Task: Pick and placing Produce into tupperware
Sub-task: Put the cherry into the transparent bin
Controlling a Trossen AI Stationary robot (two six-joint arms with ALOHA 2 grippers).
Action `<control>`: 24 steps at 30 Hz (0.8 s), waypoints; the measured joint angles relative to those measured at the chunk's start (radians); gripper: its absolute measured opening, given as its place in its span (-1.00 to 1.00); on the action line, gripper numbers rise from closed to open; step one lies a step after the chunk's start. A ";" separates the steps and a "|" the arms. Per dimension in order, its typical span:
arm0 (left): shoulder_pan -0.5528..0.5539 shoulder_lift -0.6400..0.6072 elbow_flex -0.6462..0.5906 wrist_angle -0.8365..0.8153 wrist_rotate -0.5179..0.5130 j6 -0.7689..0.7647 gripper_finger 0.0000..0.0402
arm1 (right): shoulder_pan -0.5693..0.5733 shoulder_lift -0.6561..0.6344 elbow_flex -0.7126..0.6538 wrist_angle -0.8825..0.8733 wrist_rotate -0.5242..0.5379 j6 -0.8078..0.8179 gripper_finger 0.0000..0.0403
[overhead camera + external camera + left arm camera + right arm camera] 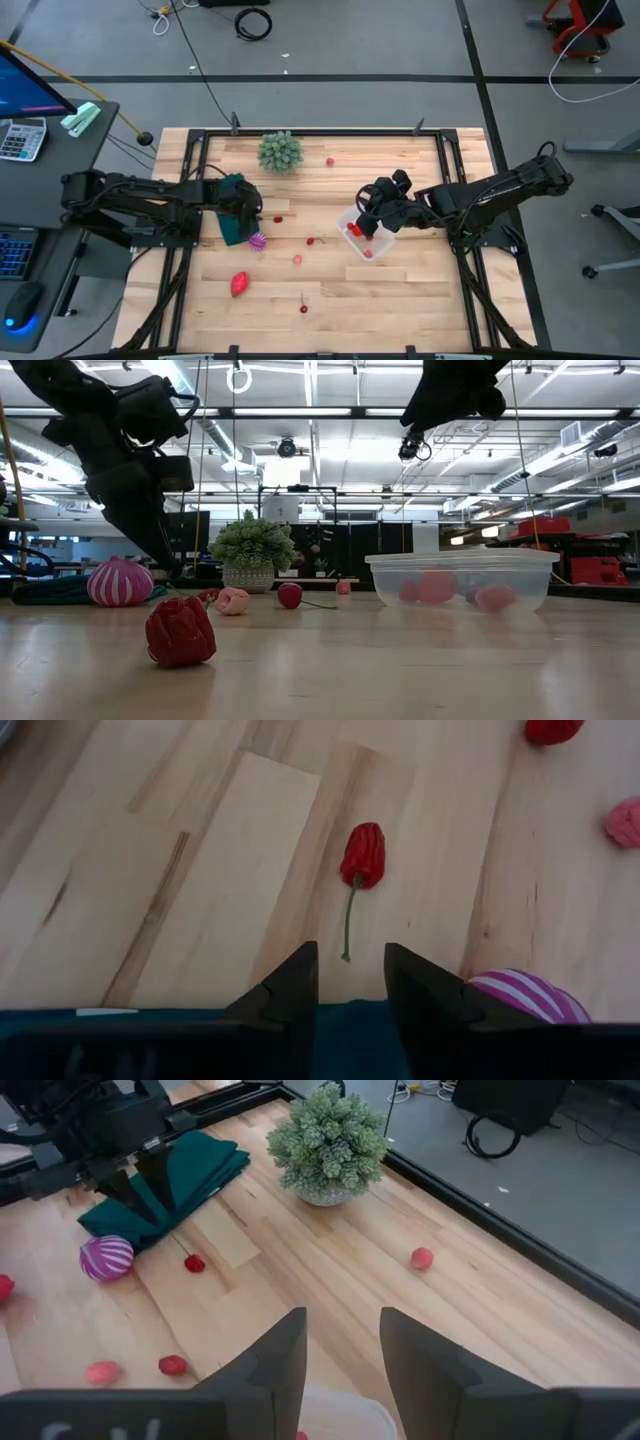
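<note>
Hovering left gripper (350,982), jaws parted, empty | cherry (363,854) at 12 o'clock, stem pointing at gripper | right gripper (341,1342) parted over tub (362,238), farther off

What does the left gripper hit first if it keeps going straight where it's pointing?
Probably the stemmed red berry: the left gripper, jaws apart over the green cloth, lines up with its stem. The striped ball sits off to the side.

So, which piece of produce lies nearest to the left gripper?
The small red berry with the green stem, lying just ahead of the open left gripper. The striped ball sits off to its side; the others are farther.
</note>
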 joint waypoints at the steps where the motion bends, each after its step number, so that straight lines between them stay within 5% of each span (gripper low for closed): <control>1: -0.006 0.000 0.000 0.001 -0.001 -0.001 -0.36 | 0.000 0.000 0.000 0.000 0.000 0.005 -0.32; 19: -0.035 0.001 0.000 0.022 -0.062 -0.054 -0.34 | 0.000 0.000 -0.002 0.000 -0.003 0.013 -0.32; 24: -0.048 0.001 -0.081 0.178 -0.062 -0.102 -0.34 | 0.000 0.000 -0.002 0.000 -0.004 0.005 -0.32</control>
